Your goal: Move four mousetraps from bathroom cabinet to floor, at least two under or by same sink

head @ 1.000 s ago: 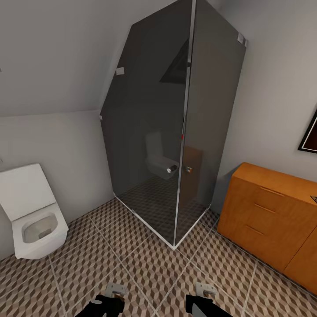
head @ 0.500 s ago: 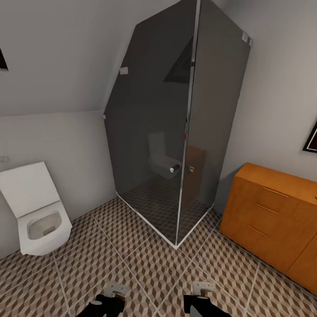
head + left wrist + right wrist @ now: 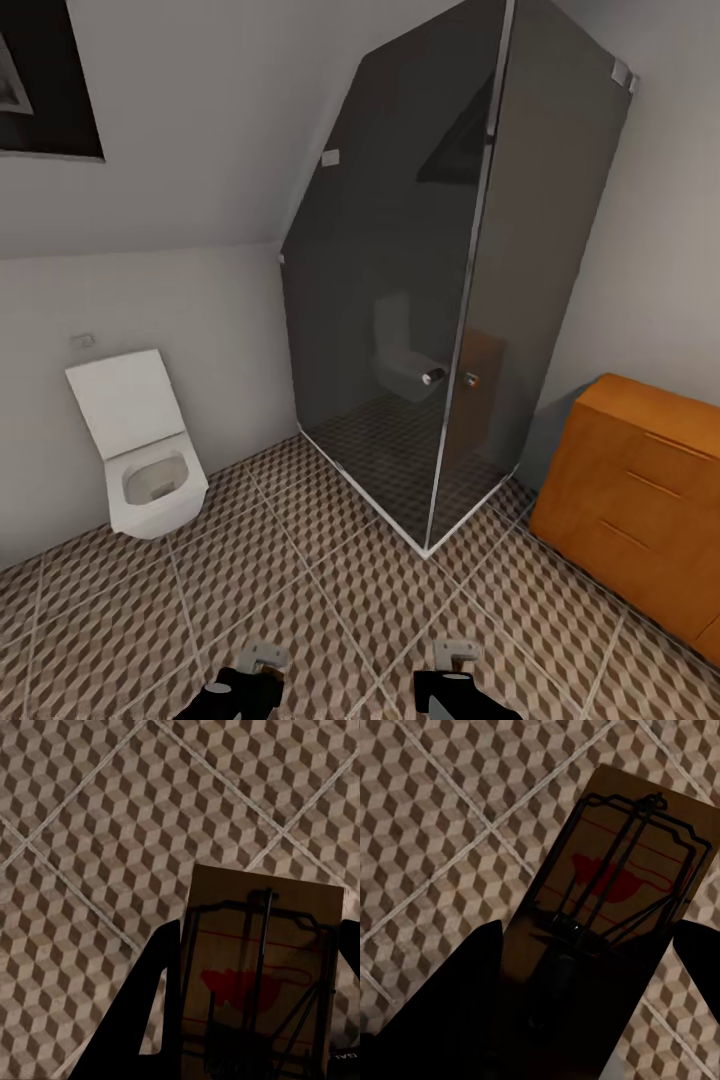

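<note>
Camera has swung left: toilet (image 3: pixel 145 450) and cabinet (image 3: pixel 640 500) sit further right now. Left gripper (image 3: pixel 247 1020) and right gripper (image 3: pixel 585 967) each clamp a mousetrap (image 3: pixel 259 967) over the bathroom floor (image 3: pixel 330 600). With no sink visible, a drop here could land wrongly.

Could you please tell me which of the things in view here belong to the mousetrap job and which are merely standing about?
Job:
- mousetrap in the left gripper
- mousetrap in the right gripper
- cabinet
- bathroom floor

Standing about:
- toilet
- glass shower enclosure
- dark skylight
</note>
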Controlling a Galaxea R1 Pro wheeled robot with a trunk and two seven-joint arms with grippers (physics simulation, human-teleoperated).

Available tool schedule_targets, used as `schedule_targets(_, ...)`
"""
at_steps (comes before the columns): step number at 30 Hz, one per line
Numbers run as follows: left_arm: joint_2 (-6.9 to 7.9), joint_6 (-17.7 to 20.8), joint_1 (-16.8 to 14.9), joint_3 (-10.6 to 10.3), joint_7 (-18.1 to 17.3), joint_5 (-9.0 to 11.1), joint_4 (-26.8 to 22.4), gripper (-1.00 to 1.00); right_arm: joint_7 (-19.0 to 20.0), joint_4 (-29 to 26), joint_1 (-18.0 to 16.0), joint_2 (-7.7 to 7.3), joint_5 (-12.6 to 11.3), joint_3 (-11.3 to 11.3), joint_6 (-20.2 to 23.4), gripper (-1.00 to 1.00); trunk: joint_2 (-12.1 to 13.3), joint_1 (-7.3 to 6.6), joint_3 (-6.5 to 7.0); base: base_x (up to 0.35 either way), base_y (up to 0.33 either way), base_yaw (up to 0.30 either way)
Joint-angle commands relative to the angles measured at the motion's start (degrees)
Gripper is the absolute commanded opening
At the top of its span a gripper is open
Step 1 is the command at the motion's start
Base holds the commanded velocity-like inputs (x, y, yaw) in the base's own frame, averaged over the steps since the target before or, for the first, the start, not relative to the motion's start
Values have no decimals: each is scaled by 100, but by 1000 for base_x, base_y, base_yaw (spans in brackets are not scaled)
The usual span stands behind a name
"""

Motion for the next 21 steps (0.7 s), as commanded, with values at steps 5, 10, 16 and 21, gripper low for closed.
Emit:
schedule_targets(5,3,-78,-4,-49,39,49,-8,-100,-37,-11,-2,-7,-35,57,32,-100,-10,2,-35,-24,0,246)
schedule_targets(10,3,-128,-4,-49,39,49,-7,-100,-37,-18,-2,-4,-33,64,26,-100,-10,2,-59,-5,0,245)
schedule_targets(16,3,-142,-1,-53,37,49,-7,-100,-54,-392,-2,-1,-31,74,54,-100,-10,2,-86,-1,0,163)
schedule_targets(21,3,-145,1,-54,41,46,-8,-100,-76,-876,-2,-11,-31,80,221,-100,-10,2,-101,0,0,29)
